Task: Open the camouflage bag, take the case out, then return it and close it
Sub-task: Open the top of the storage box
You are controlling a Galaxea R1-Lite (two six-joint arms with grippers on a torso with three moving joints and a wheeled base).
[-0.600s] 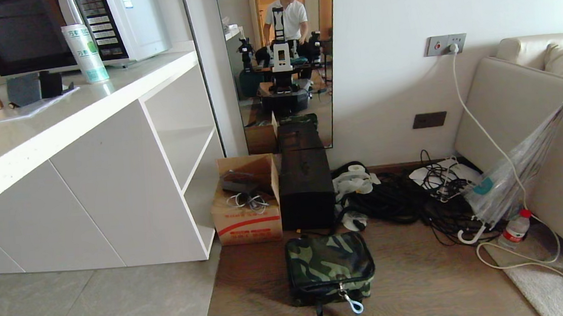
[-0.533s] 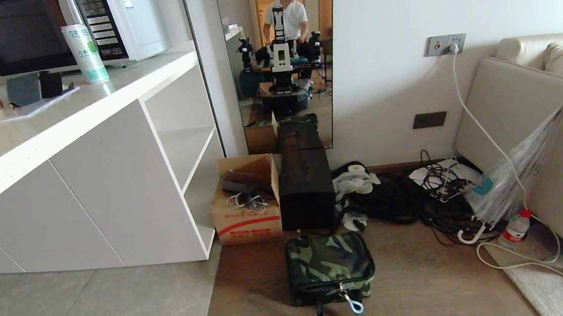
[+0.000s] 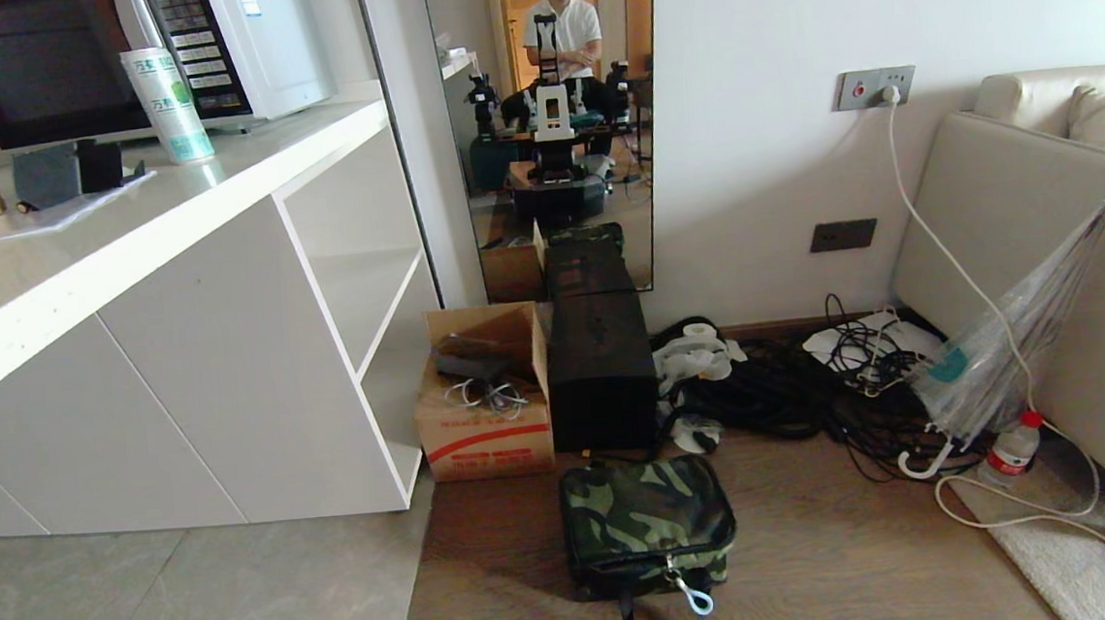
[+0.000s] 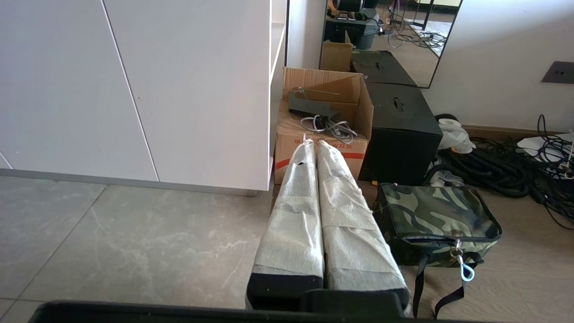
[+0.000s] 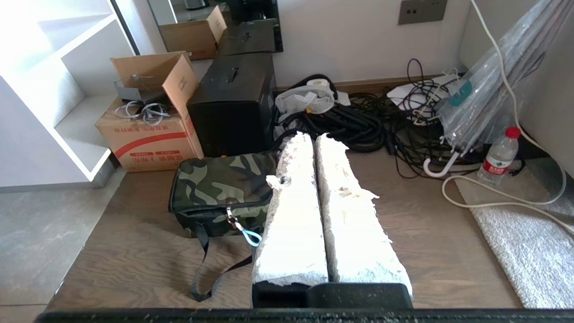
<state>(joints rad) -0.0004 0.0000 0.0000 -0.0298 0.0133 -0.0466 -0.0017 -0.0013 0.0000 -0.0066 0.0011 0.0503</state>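
The camouflage bag lies flat on the wooden floor, zipped shut, with its white zipper pull and black straps at the near edge. The case is in view. Neither arm shows in the head view. In the left wrist view my left gripper hangs shut and empty, above the floor and to the left of the bag. Seen from the right wrist, my right gripper is shut and empty over the bag's right end. The white-wrapped fingers of both grippers are pressed together.
Behind the bag stand a tall black box and an open cardboard box beside a white cabinet. Right of them lie tangled cables, an umbrella, a bottle and a sofa. A mirror reflects a person.
The person reflected in the mirror has shifted and changed arm posture. The bag and the things around it have not moved.
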